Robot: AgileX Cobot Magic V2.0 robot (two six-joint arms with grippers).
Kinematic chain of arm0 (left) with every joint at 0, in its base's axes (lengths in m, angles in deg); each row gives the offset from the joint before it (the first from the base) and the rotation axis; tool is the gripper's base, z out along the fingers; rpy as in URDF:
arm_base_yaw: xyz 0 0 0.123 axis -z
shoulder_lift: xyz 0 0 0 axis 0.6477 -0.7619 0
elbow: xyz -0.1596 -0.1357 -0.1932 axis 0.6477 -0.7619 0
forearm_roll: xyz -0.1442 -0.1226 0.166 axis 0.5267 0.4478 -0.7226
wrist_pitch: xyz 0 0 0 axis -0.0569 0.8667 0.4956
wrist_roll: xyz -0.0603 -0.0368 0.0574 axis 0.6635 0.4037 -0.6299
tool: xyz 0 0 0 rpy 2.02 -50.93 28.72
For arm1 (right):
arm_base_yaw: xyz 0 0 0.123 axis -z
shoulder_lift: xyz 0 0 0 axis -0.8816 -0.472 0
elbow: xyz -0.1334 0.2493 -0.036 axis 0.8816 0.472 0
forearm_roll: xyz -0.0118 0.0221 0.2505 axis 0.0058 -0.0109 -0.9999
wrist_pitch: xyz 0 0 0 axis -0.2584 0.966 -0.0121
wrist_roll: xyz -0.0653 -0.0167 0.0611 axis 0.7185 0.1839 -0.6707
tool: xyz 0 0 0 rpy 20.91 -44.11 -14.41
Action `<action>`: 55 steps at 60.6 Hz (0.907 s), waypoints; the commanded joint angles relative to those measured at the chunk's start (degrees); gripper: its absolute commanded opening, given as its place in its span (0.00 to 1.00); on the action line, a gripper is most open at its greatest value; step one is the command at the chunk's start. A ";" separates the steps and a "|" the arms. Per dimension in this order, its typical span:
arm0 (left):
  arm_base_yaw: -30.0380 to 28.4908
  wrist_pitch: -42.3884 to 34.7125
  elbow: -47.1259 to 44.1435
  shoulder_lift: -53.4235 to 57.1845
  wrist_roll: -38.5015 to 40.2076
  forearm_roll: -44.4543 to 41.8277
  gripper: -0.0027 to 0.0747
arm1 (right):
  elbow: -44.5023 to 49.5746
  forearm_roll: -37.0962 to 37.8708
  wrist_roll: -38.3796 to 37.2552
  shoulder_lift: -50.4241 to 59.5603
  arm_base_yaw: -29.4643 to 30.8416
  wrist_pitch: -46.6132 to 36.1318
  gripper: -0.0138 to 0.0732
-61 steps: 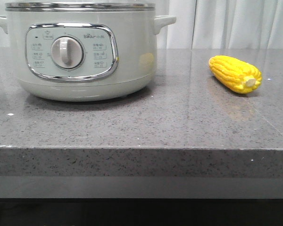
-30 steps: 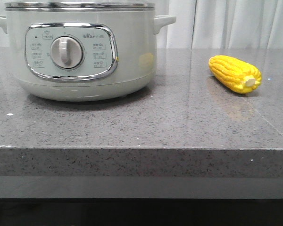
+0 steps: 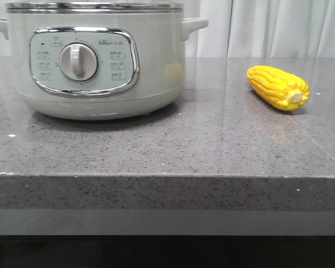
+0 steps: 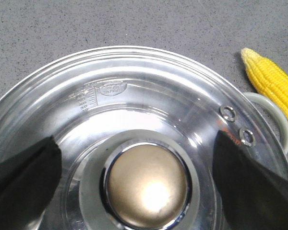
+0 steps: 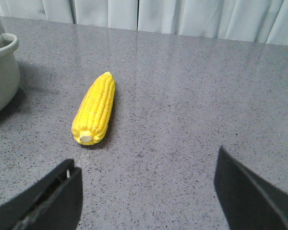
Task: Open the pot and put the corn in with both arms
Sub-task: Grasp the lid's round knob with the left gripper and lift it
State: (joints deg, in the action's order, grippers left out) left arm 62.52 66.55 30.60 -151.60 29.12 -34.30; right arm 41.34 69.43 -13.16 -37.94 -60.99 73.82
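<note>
The pale grey-green pot (image 3: 95, 61) stands at the left of the counter, its glass lid (image 4: 149, 91) on, with a round gold knob (image 4: 148, 185). My left gripper (image 4: 137, 179) hangs right above the lid, open, one dark finger on each side of the knob, apart from it. The yellow corn (image 3: 278, 87) lies on the counter to the right of the pot; it also shows in the left wrist view (image 4: 273, 91) and the right wrist view (image 5: 94, 109). My right gripper (image 5: 146, 191) is open and empty above the counter, short of the corn's stub end.
The grey speckled counter (image 3: 201, 139) has its front edge near me. White curtains (image 3: 279, 28) hang behind. One pot handle (image 5: 2, 45) shows in the right wrist view, left of the corn.
</note>
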 commanded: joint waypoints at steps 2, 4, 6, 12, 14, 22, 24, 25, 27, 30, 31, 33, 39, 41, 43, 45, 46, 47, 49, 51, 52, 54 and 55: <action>0.47 -3.82 2.09 2.64 0.54 0.71 0.83 | -2.14 0.24 0.28 -0.82 0.07 -4.12 0.83; 0.47 -3.82 2.09 2.64 0.54 0.71 0.82 | -2.14 0.24 0.28 -0.82 0.07 -4.12 0.83; 0.47 -3.82 2.09 2.53 0.54 0.71 0.80 | -2.14 0.24 0.28 -0.82 0.07 -4.12 0.83; 0.47 -3.82 2.09 2.51 0.54 0.71 0.70 | -2.14 0.24 0.28 -0.82 0.07 -4.12 0.83; 0.47 -3.82 2.09 2.41 0.54 0.71 0.67 | -2.14 0.24 0.28 -0.82 0.07 -4.12 0.83; 0.47 -3.58 2.09 2.05 0.54 0.71 0.52 | -2.14 0.24 0.28 -0.82 0.07 -4.12 0.83; 0.47 -3.48 2.09 2.05 0.54 0.71 0.48 | -2.14 0.24 0.28 -0.82 0.07 -4.12 0.83; 0.47 -3.48 2.09 2.05 0.54 0.71 0.47 | -2.14 0.24 0.28 -0.82 0.07 -4.12 0.83; 0.47 -3.48 2.09 2.05 0.44 0.71 0.44 | -2.14 0.24 0.28 -0.82 0.07 -4.12 0.83; 0.47 -3.48 2.09 2.05 0.44 0.71 0.40 | -2.14 0.24 0.28 -0.82 0.07 -4.18 0.83; 0.47 -3.48 2.09 2.05 0.44 0.71 0.38 | -2.14 0.24 0.28 -0.82 0.07 -4.18 0.83; 0.47 -3.48 2.09 2.05 0.44 0.71 0.36 | -2.14 0.24 0.28 -0.82 0.07 -4.18 0.83; 0.47 -3.60 2.19 2.05 0.44 0.71 0.31 | -2.14 0.24 0.28 -0.82 0.07 -4.18 0.83; 0.47 -3.69 2.19 2.05 0.44 0.71 0.30 | -2.14 0.24 0.28 -0.82 0.07 -4.18 0.83; 0.47 -3.83 2.19 2.05 0.44 0.71 0.30 | -2.14 0.24 0.28 -0.82 0.07 -4.18 0.83; 0.47 -3.83 2.33 2.16 0.44 0.71 0.30 | -2.14 0.24 0.28 -0.82 0.07 -4.18 0.83; 0.47 -3.83 2.57 2.26 0.44 0.71 0.30 | -2.14 0.24 0.28 -0.82 0.07 -4.18 0.83; 0.47 -3.83 2.74 2.26 0.44 0.71 0.30 | -2.14 0.24 0.28 -0.82 0.07 -4.18 0.83; 0.47 -3.66 3.30 2.38 0.44 0.71 0.30 | -2.14 0.24 0.28 -0.82 0.07 -4.18 0.83; 0.47 -3.53 3.76 2.49 0.44 0.71 0.30 | -2.14 0.24 0.28 -0.82 0.07 -4.18 0.83; 0.47 -3.40 4.03 2.48 0.44 0.71 0.30 | -2.14 0.24 0.28 -0.82 0.07 -4.18 0.83; 0.47 -3.28 4.69 2.72 0.44 0.71 0.30 | -2.14 0.24 0.28 -0.82 0.07 -4.18 0.83; 0.47 -3.18 4.99 2.82 0.44 0.71 0.30 | -2.14 0.24 0.28 -0.82 0.07 -4.18 0.83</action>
State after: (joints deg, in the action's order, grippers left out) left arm 62.62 67.85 31.82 -152.02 29.25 -34.55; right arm 41.34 69.43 -13.16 -37.94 -60.99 73.82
